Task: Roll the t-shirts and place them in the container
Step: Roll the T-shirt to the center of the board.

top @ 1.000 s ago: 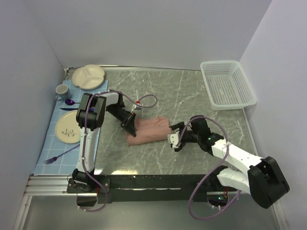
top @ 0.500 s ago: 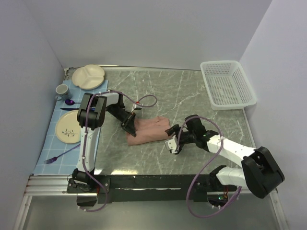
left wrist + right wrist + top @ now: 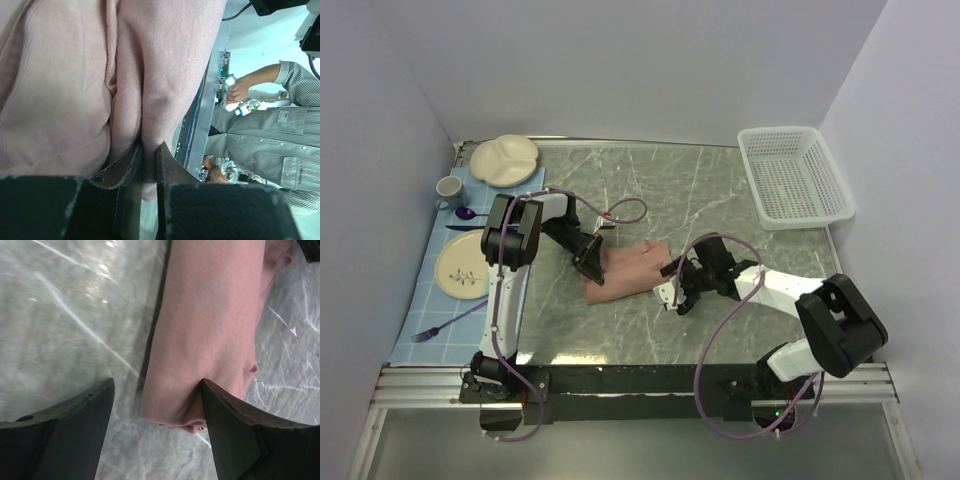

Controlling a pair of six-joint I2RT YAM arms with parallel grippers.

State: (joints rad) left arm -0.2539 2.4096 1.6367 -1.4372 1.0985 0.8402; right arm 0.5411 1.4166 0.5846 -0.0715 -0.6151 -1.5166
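Pinching claw: the left claw (image 3: 590, 262) is clamped tight on a fold of pink fabric at the shirt's left end; its wrist view shows cloth squeezed between the two fingers (image 3: 131, 165).
Spread claw: the right claw (image 3: 674, 287) stands wide apart, low at the shirt's right end. In its wrist view the end of the bundle lies between the fingers, up against one of them and apart from the other (image 3: 85, 425).
T-shirt spot: the t-shirt (image 3: 628, 268) lies about mid-bench, between the two claws, bundled into a long narrow shape.
Long axis: it runs left to right across the bench (image 3: 720, 190), the right end tilted a little toward the far wall.
Edges: long sides look folded and rounded; the right end shows a loose lip of cloth (image 3: 190, 427).
Open room: bare marble beyond the shirt up to the far wall, and more in front toward the arm bases.
Right boundary: white basket (image 3: 795, 175) in the far right corner, well apart from the shirt.
Left boundary: blue mat (image 3: 442, 290) with plates along the left edge.
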